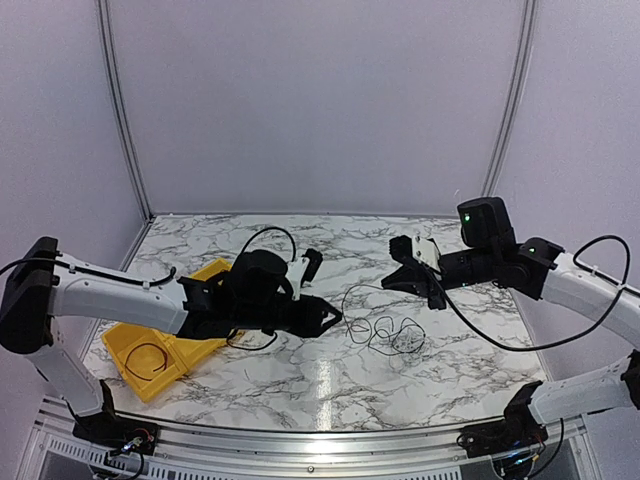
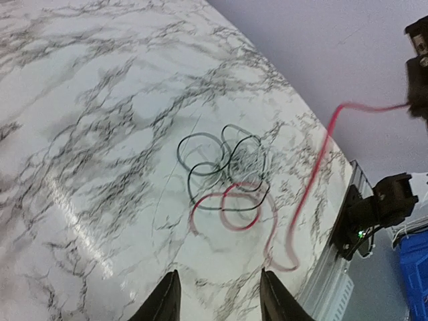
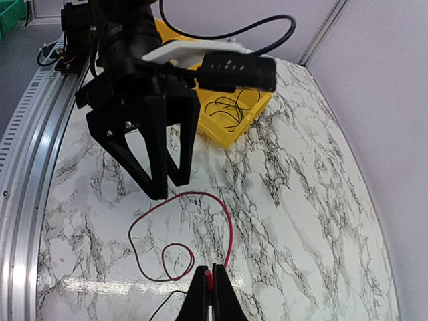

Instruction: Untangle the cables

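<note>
A small tangle of thin black and pale cables (image 1: 388, 334) lies on the marble table between the two arms; the left wrist view shows it as overlapping loops (image 2: 227, 164). A red cable (image 3: 231, 235) loops out of the tangle across the table and rises to my right gripper (image 3: 212, 281), which is shut on its end well above the surface. That gripper (image 1: 392, 284) hangs just beyond the tangle. My left gripper (image 2: 221, 297) is open with nothing between its fingers, left of the tangle (image 1: 332, 320) and pointing at it. The red cable (image 2: 243, 228) curls about a hand's width ahead of its fingertips.
A yellow tray (image 1: 120, 340) (image 3: 231, 137) stands at the left near the table edge, holding loose black cable (image 1: 150, 362); it also shows behind the left gripper. A metal rail (image 3: 27, 167) runs along the near table edge. White walls close the back and sides.
</note>
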Available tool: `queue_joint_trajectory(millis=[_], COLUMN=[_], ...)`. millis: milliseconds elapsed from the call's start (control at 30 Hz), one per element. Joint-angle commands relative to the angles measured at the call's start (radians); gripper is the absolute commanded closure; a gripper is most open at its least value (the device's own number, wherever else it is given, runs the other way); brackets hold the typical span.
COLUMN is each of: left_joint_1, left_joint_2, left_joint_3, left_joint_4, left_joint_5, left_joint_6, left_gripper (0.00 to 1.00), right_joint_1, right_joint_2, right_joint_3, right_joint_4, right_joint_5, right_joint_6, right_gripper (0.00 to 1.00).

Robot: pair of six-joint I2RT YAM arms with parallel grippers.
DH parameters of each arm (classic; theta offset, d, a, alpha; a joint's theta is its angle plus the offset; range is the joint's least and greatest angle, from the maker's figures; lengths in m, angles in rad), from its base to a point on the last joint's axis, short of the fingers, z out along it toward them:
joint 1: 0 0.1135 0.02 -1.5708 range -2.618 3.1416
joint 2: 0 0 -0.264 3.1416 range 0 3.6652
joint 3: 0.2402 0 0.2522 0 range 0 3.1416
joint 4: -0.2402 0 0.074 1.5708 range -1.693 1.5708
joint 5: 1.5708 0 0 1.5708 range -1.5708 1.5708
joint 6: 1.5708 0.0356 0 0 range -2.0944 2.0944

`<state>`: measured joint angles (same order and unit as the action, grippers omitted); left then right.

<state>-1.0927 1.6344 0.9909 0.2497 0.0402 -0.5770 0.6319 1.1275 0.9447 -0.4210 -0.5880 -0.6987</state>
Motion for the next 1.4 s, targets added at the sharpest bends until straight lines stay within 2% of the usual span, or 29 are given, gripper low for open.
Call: queue_joint_trajectory(millis=[0, 167, 267, 467, 800, 900, 967, 1067, 1100, 1267, 1367], left_joint_1=[-0.01, -0.013, -0.013, -0.013, -0.013, -0.012, -0.01, -0.004, -0.002, -0.001, -0.002], left_joint_2=[-0.068, -0.055, 0.005, 0.172, 0.372, 0.401, 0.416, 0.426, 0.423, 0.394, 0.392], left_joint_3=[-0.136, -0.243, -0.244, -0.163, 0.003, 0.03, 0.039, 0.029, 0.016, -0.08, -0.133], left_joint_4=[0.088, 0.188, 0.28, 0.452, 0.523, 0.539, 0.552, 0.582, 0.601, 0.639, 0.643], left_joint_5=[-0.034, -0.098, -0.058, 0.063, 0.164, 0.175, 0.177, 0.169, 0.157, 0.109, 0.112], left_joint_6=[-0.025, -0.043, -0.065, -0.158, -0.193, -0.198, -0.203, -0.234, -0.251, -0.304, -0.332], left_gripper=[0.56, 0.54, 0.54, 0.51, 0.5, 0.57, 0.67, 0.89, 1.0, 1.0, 1.0], right_joint_1=[-0.001, -0.002, -0.002, -0.001, -0.002, -0.003, -0.002, -0.005, -0.011, -0.108, -0.161], right_joint_2=[-0.005, -0.009, -0.007, -0.002, -0.009, -0.011, -0.012, -0.014, -0.014, -0.021, -0.025], right_joint_3=[0.052, 0.061, 0.068, 0.079, 0.06, 0.05, 0.044, 0.039, 0.037, 0.095, 0.178], right_joint_4=[-0.005, -0.025, -0.032, -0.05, -0.055, -0.049, -0.044, -0.035, -0.029, -0.01, -0.001], right_joint_5=[-0.031, -0.044, -0.051, -0.058, -0.068, -0.067, -0.067, -0.062, -0.057, -0.025, 0.055], right_joint_6=[0.02, 0.016, 0.016, 0.01, 0.014, 0.014, 0.015, 0.019, 0.025, 0.042, 0.05], right_gripper=[1.0, 1.0, 1.0, 1.0, 1.0, 1.0, 1.0, 1.0, 1.0, 1.0, 1.0])
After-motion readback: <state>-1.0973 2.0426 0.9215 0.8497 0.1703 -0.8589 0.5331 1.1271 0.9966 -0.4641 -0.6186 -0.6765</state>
